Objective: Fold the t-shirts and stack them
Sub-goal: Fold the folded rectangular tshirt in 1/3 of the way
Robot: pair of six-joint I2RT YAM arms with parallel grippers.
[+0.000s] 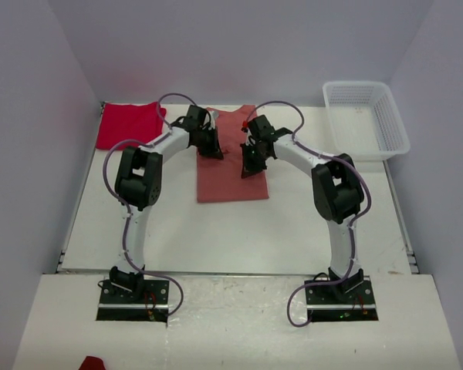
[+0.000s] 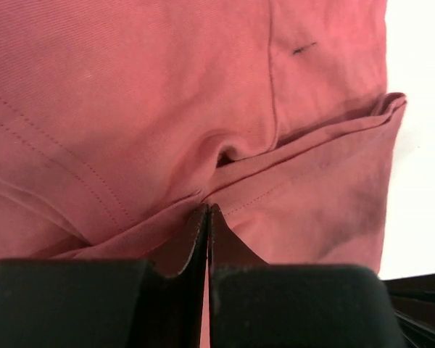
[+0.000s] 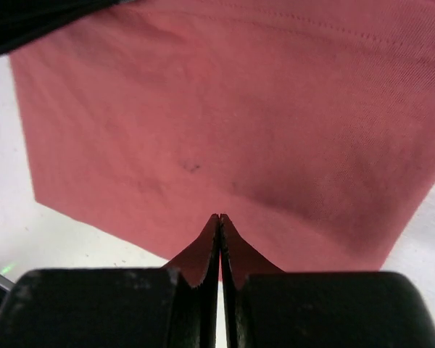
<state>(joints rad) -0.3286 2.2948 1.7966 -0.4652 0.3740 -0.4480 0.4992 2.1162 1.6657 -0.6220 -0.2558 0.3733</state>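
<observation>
The salmon-pink t-shirt (image 1: 230, 166) lies at the table's middle back, folded into a long narrow strip. My left gripper (image 1: 211, 146) is at its left edge. In the left wrist view the gripper (image 2: 207, 206) is shut, and a hemmed fold of the pink t-shirt (image 2: 130, 94) puckers right at the tips. My right gripper (image 1: 251, 164) is at the shirt's right edge. In the right wrist view it (image 3: 219, 216) is shut over the flat pink t-shirt (image 3: 261, 116), just inside its near edge, with no cloth bunched at the tips. The bright red t-shirt (image 1: 127, 125) lies neatly folded at the back left.
A white mesh basket (image 1: 365, 118) stands at the back right corner. White walls close in the table on the left, back and right. A small red object (image 1: 90, 362) sits at the near left edge.
</observation>
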